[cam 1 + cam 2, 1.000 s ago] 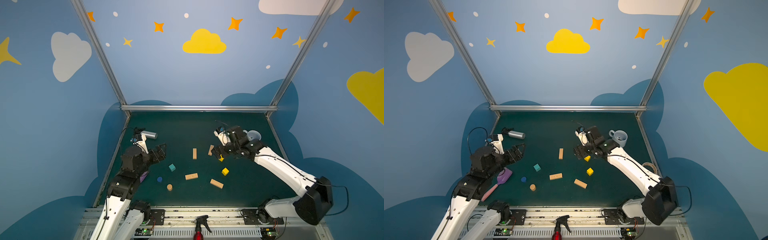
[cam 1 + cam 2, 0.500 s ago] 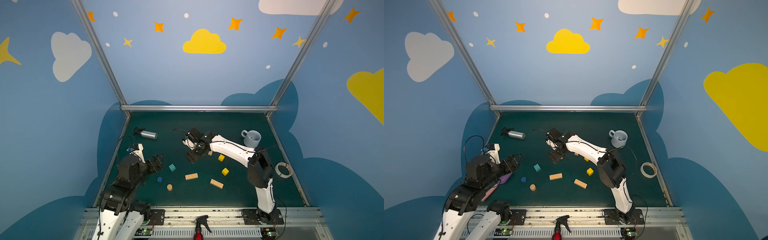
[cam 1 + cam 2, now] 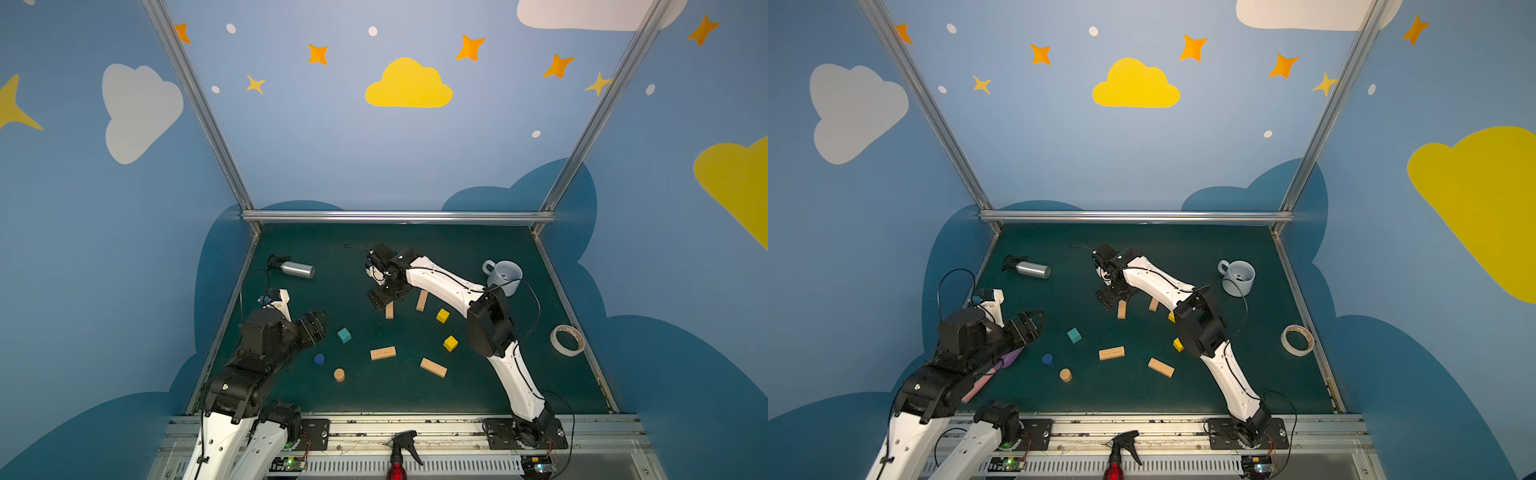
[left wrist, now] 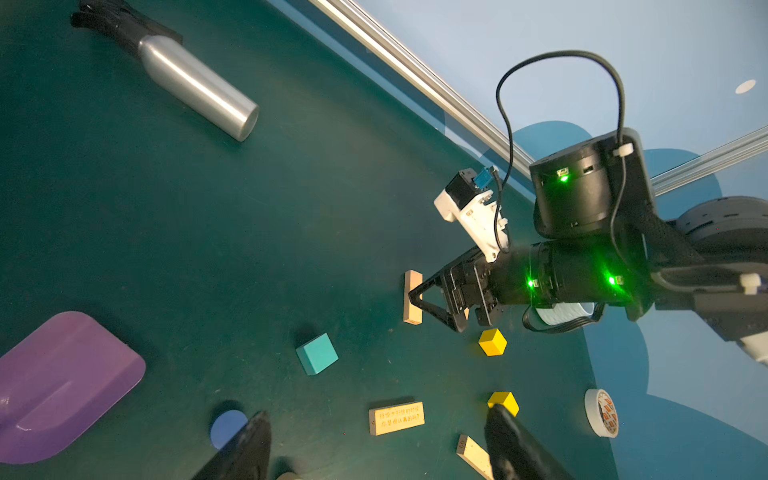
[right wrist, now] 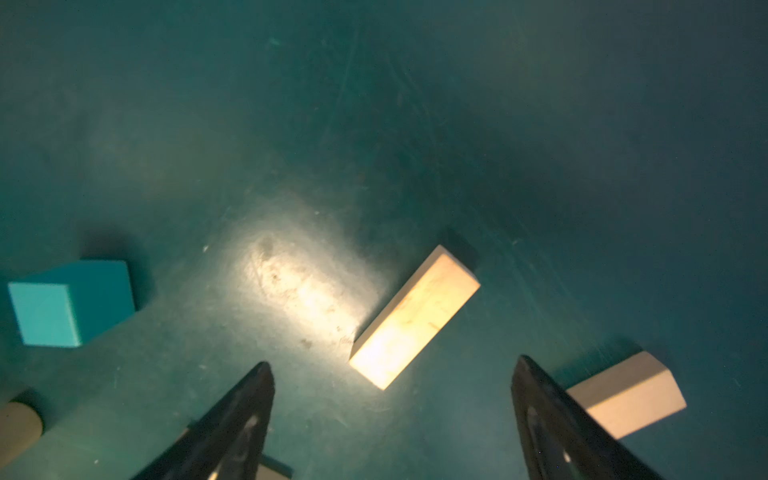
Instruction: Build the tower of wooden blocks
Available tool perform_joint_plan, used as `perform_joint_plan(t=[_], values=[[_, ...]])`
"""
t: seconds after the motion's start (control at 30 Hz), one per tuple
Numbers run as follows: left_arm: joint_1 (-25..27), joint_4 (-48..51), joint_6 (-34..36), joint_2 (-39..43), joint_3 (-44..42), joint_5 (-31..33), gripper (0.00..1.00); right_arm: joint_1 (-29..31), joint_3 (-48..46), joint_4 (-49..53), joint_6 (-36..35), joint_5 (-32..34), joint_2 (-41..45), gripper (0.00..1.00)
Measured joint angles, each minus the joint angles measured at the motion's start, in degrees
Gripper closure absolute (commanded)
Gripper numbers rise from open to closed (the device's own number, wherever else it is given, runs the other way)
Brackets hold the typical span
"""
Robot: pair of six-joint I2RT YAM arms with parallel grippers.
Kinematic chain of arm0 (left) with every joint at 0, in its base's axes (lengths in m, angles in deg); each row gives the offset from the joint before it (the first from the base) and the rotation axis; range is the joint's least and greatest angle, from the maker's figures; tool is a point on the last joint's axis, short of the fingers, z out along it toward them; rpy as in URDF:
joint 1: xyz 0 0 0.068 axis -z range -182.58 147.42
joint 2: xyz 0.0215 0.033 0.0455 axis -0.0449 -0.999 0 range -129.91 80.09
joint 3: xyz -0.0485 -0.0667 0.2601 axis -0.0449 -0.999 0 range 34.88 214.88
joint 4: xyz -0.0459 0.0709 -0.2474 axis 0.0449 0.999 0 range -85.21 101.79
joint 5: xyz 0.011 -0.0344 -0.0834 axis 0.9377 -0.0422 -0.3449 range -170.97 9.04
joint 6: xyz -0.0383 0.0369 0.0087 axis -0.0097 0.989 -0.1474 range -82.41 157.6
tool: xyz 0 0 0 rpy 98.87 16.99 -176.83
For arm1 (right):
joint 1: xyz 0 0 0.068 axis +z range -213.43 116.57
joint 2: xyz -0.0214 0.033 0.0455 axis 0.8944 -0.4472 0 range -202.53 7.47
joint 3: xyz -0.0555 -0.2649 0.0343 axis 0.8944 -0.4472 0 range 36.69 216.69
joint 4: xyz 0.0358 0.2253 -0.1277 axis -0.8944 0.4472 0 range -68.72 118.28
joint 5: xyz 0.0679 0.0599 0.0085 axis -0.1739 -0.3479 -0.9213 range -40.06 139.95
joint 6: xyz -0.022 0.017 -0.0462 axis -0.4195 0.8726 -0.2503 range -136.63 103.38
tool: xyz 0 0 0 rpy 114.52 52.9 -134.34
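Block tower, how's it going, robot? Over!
Left end effector open, empty. Right end effector open over tan plank. No tower yet, blocks lie scattered. Nothing blocking the plank.

A dark green worktop (image 3: 374,395) sits in a booth of sky-blue walls (image 3: 332,158). Behind the worktop, the back wall carries a yellow cloud (image 3: 408,85) and orange stars (image 3: 318,54). Aluminium posts (image 3: 199,108) rise from the worktop's far corners, joined by a rail (image 3: 399,216) along its far edge.

Left pincer (image 3: 319,324) spread, right pincer (image 3: 377,301) spread, pointing down
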Motion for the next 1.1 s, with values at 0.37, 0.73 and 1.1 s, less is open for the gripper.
perform_joint_plan(t=[0.37, 0.73, 1.1], values=[[3.8, -1.7, -1.8, -3.0, -2.8, -1.6, 0.31, -3.1, 12.1, 1.6, -1.2, -5.4, -7.0, 0.80], [12.5, -5.0, -3.1, -10.8, -3.7, 1.7, 0.31, -2.8, 17.5, 4.7, -1.9, -10.1, -12.8, 1.00], [16.8, -6.0, -3.1, -12.3, -3.1, 6.1, 0.30, -4.2, 15.4, 6.3, -1.7, -10.6, -12.9, 1.00]])
